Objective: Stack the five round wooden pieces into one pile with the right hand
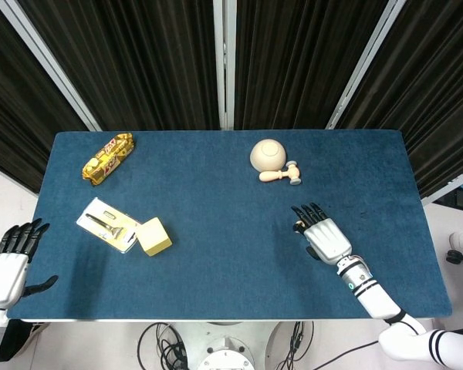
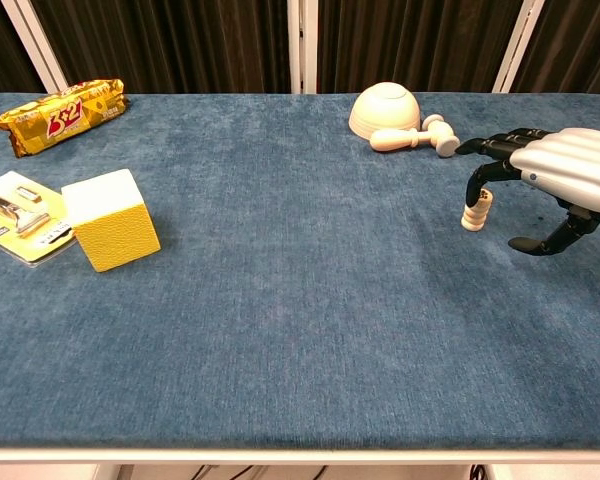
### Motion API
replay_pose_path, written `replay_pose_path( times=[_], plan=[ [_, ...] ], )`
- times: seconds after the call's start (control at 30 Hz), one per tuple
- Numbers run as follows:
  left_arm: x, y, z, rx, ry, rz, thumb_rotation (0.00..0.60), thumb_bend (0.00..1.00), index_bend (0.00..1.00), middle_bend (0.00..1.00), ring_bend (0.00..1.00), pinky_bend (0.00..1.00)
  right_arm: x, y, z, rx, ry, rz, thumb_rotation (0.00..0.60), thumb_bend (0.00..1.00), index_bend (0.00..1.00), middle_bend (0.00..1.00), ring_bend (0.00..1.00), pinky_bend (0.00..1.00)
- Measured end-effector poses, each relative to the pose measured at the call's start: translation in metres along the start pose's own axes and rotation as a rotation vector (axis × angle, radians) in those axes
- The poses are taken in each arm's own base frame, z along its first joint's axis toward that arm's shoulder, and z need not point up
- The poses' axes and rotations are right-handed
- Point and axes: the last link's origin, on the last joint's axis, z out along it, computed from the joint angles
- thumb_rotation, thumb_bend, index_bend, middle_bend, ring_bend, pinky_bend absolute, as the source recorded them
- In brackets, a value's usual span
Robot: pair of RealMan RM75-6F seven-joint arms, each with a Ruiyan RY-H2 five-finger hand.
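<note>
A short pile of round wooden pieces (image 2: 474,211) stands upright on the blue table (image 2: 280,300), right of centre. My right hand (image 2: 565,177) hovers palm down just right of the pile. Its dark fingertips (image 2: 485,177) curl over the pile's top; I cannot tell if they touch it. The thumb hangs apart, lower right, and nothing is held. In the head view the right hand (image 1: 324,237) covers most of the pile (image 1: 299,227). My left hand (image 1: 8,262) hangs with fingers spread, empty, off the table's left edge.
An upturned wooden bowl (image 2: 384,108) and a small wooden mallet (image 2: 415,135) lie behind the pile. At the left are a yellow block (image 2: 110,219), a carded razor pack (image 2: 15,215) and a yellow snack packet (image 2: 60,115).
</note>
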Motion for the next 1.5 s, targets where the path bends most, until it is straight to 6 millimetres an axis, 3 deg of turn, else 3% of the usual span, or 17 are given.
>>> replay_pose_path(
  times=[1.1,1.23,1.3,1.4,1.5],
  plan=[
    [0.001,-0.001,0.0,0.004,0.004,0.0,0.6,0.14,0.08,0.0,0.0,0.0,0.006,0.001,-0.004,-0.006,0.025,0.018,0.6,0.24,0.33,0.0,0.0,0.0],
    [0.002,-0.002,-0.001,0.007,0.008,-0.002,0.6,0.14,0.08,0.0,0.0,0.0,0.016,0.004,-0.015,-0.004,0.085,0.024,0.6,0.23,0.22,0.01,0.0,0.0],
    [0.002,-0.002,-0.001,0.008,0.01,-0.002,0.6,0.14,0.08,0.0,0.0,0.0,0.021,0.01,-0.024,-0.019,0.119,0.018,0.6,0.22,0.12,0.0,0.0,0.0],
    [0.003,-0.003,-0.002,0.007,0.013,0.001,0.6,0.14,0.08,0.0,0.0,0.0,0.026,0.028,-0.048,-0.081,0.174,0.006,0.6,0.19,0.01,0.0,0.0,0.0],
    [0.002,-0.003,-0.002,0.011,0.014,0.004,0.6,0.14,0.08,0.0,0.0,0.0,0.025,0.051,-0.082,-0.19,0.21,0.007,0.6,0.16,0.0,0.0,0.0,0.0]
  ],
)
